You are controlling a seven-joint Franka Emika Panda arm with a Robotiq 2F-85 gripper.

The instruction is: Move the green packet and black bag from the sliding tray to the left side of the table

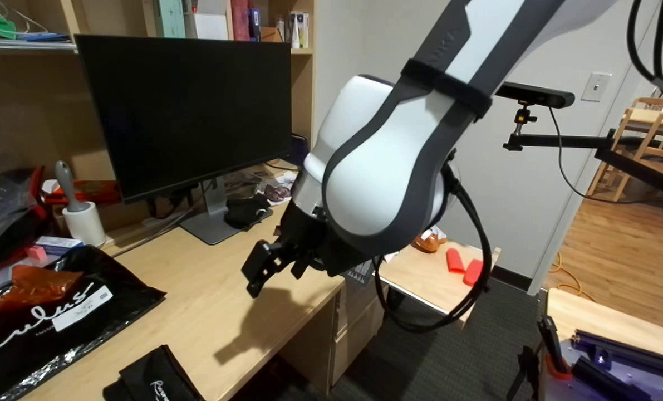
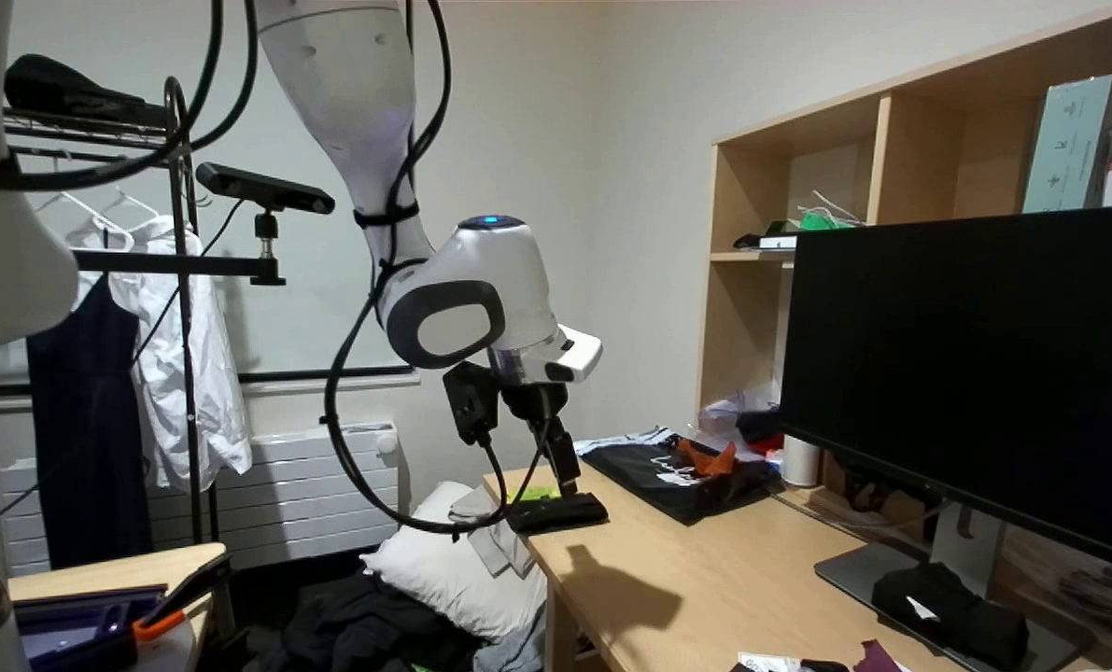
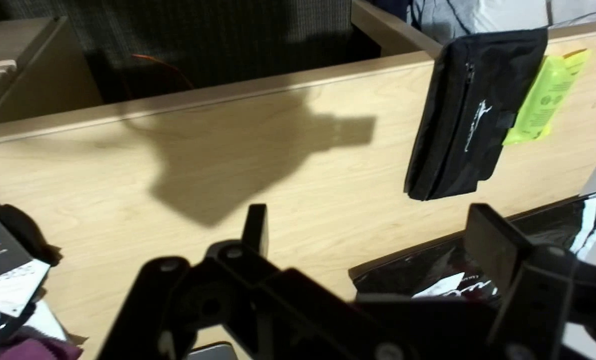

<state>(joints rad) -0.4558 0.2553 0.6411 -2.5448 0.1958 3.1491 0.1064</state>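
Lying on tabletop [image 3: 328,210]: black bag [image 3: 473,115], green packet [image 3: 545,100], wrist view's upper right
Hand [image 3: 368,215]: spread, empty
Transfer: apparently finished

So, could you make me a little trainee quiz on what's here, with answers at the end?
1. Pick one: what lies right beside the green packet on the table?
(a) the monitor
(b) the black bag
(c) the light switch
2. Look at the gripper. True or false: it is holding the green packet.
3. Count: in an exterior view, how many red pieces show on the sliding tray?

Key:
1. b
2. False; it stands open, holding nothing.
3. Two
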